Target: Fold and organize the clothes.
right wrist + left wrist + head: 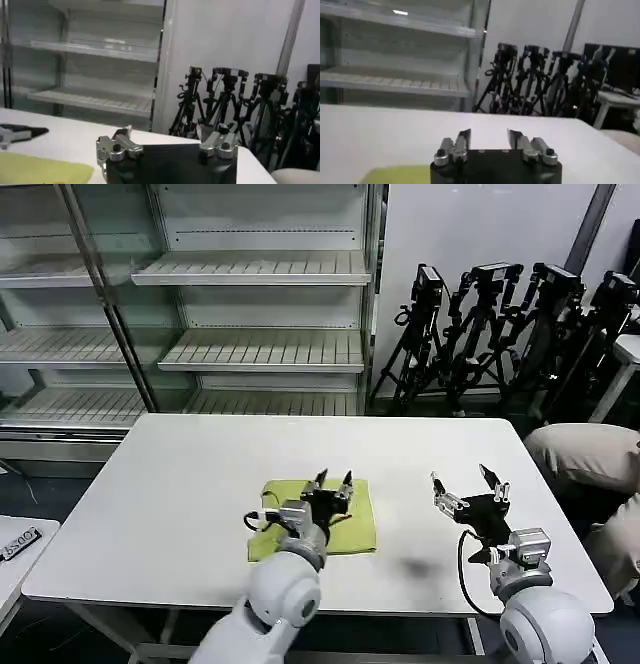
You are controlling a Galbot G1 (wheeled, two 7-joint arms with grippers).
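Behind the white bench (pixel 170 484) stand empty metal shelves (pixel 250 274), and to their right, against the wall, a cluster of black tripods (pixel 500 334). A person's beige trousers (pixel 590 459) show just beside the bench's far right edge, touching nothing on it. Nothing else lies on the bench near the shirt.

The lime shirt (pixel 355 524) lies folded into a small flat rectangle on the bench, toward the near edge and about midway along it. Its surface is mostly smooth, with a rumpled edge on the side toward the robot's left.

The left claw (pixel 333 481) hangs over the shirt, near its far edge, fingers spread to a moderate gap and holding nothing; from the left wrist view the same claw (pixel 489 136) points out across bare bench top, with a corner of lime cloth below it. The right claw (pixel 468 482) is well apart from the shirt, to its right, over bare bench, fingers spread wide and empty.
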